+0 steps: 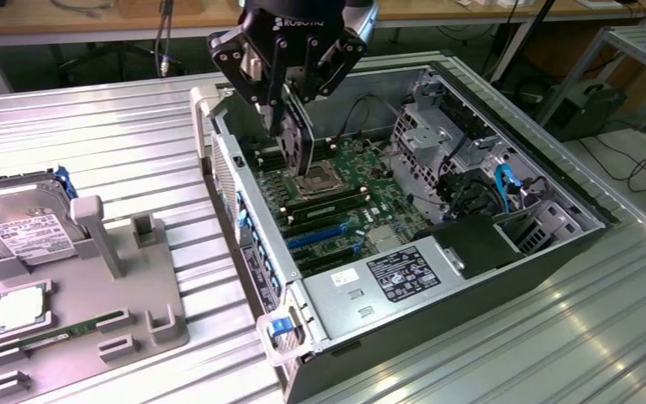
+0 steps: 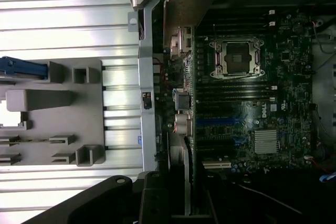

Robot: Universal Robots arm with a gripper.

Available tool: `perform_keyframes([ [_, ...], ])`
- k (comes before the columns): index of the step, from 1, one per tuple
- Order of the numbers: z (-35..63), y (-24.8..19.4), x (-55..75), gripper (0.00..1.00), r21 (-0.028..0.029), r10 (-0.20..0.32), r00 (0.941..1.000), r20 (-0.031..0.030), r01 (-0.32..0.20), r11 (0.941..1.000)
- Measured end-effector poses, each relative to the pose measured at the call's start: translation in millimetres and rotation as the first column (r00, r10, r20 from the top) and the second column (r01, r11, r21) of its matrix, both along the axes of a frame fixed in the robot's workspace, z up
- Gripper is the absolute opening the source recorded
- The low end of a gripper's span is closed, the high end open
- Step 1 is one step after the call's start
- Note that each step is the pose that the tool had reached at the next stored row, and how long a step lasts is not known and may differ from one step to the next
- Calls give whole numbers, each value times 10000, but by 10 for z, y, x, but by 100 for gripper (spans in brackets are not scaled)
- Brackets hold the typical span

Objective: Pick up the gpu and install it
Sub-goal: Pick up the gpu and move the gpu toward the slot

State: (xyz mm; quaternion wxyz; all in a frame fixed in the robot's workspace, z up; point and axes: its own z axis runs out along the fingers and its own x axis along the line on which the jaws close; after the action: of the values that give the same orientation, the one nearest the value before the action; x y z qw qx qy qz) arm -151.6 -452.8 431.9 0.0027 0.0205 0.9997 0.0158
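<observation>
Gpu (image 1: 292, 156) hangs edge-down over the motherboard (image 1: 352, 198), clamped in the jaws of the gripper (image 1: 286, 118). The open computer case (image 1: 447, 328) sits on a ribbed metal desk (image 1: 98, 135), with a wooden bench (image 1: 98, 21) behind.

The room is bright and evenly lit. At four o'clock in the exterior view the ribbed metal table (image 1: 592, 337) throws white glare streaks. The inside of the computer case (image 1: 335, 337) lies in soft shade. The gpu (image 1: 292, 156), clamped in the gripper (image 1: 289, 126), is grey with a pale edge. Seen from the wrist, the table washes out nearly white.
</observation>
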Motion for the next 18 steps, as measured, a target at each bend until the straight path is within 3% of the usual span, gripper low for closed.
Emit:
perform_keyframes([
  [18,-10,0,171,28,-1,0,10000,0,0,10000],
])
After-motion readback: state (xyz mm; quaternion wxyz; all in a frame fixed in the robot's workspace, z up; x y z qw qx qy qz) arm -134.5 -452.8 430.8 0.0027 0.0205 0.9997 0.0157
